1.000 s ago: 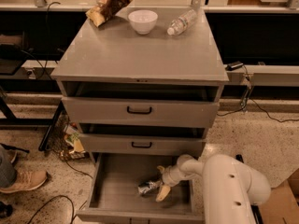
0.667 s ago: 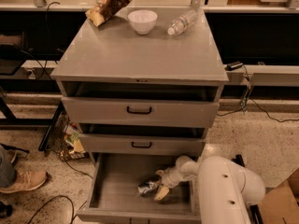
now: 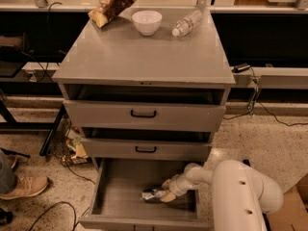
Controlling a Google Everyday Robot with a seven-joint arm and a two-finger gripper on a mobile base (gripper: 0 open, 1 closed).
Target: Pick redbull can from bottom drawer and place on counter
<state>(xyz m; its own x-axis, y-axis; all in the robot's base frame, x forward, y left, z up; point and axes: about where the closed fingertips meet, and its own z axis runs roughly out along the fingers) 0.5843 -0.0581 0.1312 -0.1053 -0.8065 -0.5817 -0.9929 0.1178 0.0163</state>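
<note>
redbull can [image 3: 152, 194]: one, silver with bluish patches, lying on its side on the floor of the bottom drawer, at about 4 o'clock from the floor's middle; its lettering is too small to read.
bottom drawer [image 3: 120, 189]: pulled open, plain grey inside, holding only the can and the claw.
gripper [image 3: 168, 189]: down inside the bottom drawer at the can's 3 o'clock end; its two tan fingers [image 3: 168, 197] stand apart, one at 12 o'clock and one at 6 o'clock of that end, and the lower one is touching or just beside the can.
arm [image 3: 240, 196]: one, white, coming in from 4 o'clock of the drawer.
counter [image 3: 139, 57]: grey top carrying three things, all along its 12 o'clock edge.
snack bag [image 3: 114, 4]: one, at 11 o'clock on the counter; its print is unreadable.
bowl [image 3: 147, 21]: one, white, at 12 o'clock on the counter, between the bag and the bottle.
water bottle [image 3: 187, 22]: one, clear, on its side at 1 o'clock; its label is unreadable.
drawers: three in all, and the upper two [image 3: 144, 124] each have one black handle.
</note>
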